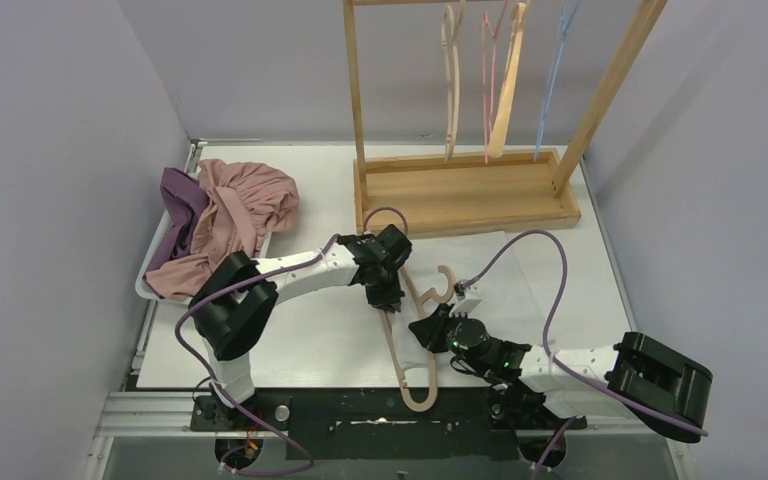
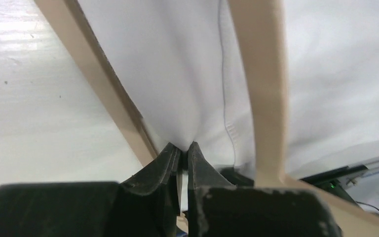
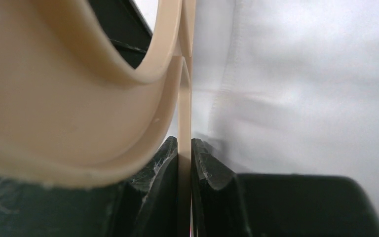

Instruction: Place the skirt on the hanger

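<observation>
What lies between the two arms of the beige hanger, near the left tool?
White skirt fabric fills that stretch, pinched by the shut left tool; the left wrist view shows it.

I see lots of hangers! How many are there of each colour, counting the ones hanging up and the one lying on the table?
Tan hangers: 3
Pink hangers: 1
Blue hangers: 1
Total: 5
</observation>
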Robot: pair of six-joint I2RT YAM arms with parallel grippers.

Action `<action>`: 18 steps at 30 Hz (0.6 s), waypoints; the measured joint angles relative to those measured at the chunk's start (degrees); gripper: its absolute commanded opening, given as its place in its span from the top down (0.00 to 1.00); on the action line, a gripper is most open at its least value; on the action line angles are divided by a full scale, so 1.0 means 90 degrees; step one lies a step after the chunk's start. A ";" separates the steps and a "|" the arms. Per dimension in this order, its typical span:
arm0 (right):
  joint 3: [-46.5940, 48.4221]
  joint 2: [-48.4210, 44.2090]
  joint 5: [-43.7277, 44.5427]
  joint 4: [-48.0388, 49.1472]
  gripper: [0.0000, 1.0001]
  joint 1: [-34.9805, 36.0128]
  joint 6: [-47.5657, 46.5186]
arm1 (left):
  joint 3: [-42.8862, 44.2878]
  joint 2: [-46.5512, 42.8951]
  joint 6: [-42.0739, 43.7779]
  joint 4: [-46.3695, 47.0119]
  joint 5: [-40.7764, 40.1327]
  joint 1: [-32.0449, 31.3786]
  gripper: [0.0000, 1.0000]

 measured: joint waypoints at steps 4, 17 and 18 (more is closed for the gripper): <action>0.0058 -0.0085 0.0100 -0.0231 1.00 0.0000 0.0000 | 0.0185 -0.0372 0.0032 -0.0250 0.0017 0.0000 1.00; 0.0544 -0.0080 0.0192 -0.0884 1.00 -0.0002 -0.0010 | 0.0211 -0.1190 0.0092 -0.0838 0.0080 0.0148 1.00; 0.0590 -0.0080 0.0189 -0.0969 1.00 -0.0002 -0.0024 | 0.0211 -0.1197 0.0131 -0.0886 0.0080 0.0180 1.00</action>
